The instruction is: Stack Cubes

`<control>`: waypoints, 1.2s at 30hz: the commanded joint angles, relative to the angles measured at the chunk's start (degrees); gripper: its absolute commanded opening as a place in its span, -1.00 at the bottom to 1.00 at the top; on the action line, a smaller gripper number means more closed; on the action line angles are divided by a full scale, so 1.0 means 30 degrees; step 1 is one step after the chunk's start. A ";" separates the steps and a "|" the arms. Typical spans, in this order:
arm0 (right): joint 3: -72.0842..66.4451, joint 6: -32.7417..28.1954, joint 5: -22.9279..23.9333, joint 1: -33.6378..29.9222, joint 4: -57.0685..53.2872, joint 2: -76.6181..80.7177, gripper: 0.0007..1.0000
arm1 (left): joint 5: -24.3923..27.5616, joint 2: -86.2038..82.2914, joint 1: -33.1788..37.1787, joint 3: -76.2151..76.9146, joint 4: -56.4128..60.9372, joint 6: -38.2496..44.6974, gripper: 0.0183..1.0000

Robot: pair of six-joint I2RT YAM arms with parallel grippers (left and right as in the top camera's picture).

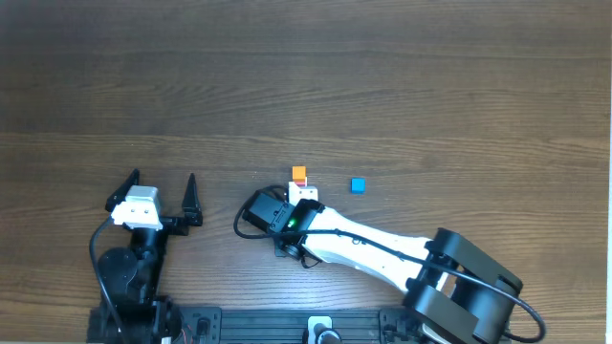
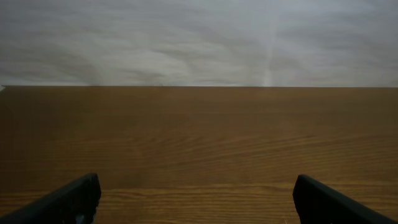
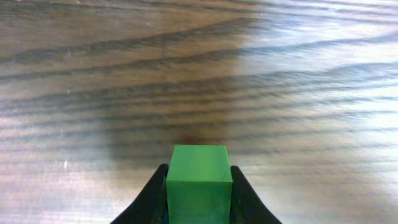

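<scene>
L end effector (image 2: pixel 196 186) spread wide over wood table (image 2: pixel 199 137).

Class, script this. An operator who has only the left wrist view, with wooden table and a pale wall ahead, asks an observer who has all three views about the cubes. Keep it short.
Operator: I see table and wall. Is any cube held?
Observer: Yes. The right gripper is shut on a green cube.
Operator: Any other cubes?
Observer: An orange cube and a blue cube sit apart on the table, near its middle.
Operator: Where is my arm from them?
Observer: Your left gripper is well to the left of both, open.
</scene>
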 commanded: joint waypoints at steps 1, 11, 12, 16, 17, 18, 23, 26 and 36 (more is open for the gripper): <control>0.2506 -0.1253 0.1166 -0.0882 -0.2033 -0.1508 -0.81 | 0.0248 -0.0036 -0.0087 -0.0117 0.0015 -0.0204 1.00; 0.9989 -0.5246 0.1428 -0.4575 -0.6929 0.0452 -0.98 | 0.0248 -0.0036 -0.0087 -0.0124 0.0015 -0.0204 1.00; 1.0324 -0.5464 0.1311 -0.4714 -0.6980 0.0838 -0.98 | 0.0248 -0.0036 -0.0087 -0.0117 0.0007 -0.0204 1.00; 1.1016 -0.5799 0.0801 -0.4903 -0.6987 0.2193 -0.98 | 0.0248 -0.0036 -0.0087 -0.0117 0.0007 -0.0204 1.00; 1.1067 -0.5829 0.0670 -0.4903 -0.6958 0.2455 -0.98 | 0.0248 -0.0036 -0.0087 -0.0117 0.0007 -0.0204 1.00; 1.1081 -0.5843 0.0554 -0.4896 -0.6907 0.2725 -0.98 | 0.0248 -0.0036 -0.0087 -0.0124 0.0007 -0.0204 1.00; 1.1081 -0.5843 0.0189 -0.5064 -0.6849 0.3563 -0.98 | 0.0248 -0.0036 -0.0087 -0.0117 0.0007 -0.0204 1.00; 1.1081 -0.5843 0.0087 -0.5129 -0.6717 0.3745 -0.98 | 0.0248 -0.0036 -0.0087 -0.0124 0.0007 -0.0204 1.00; 1.1081 -0.5850 0.0095 -0.5289 -0.6266 0.3861 -0.98 | 0.0240 -0.0036 -0.0087 -0.0117 0.0007 -0.0204 1.00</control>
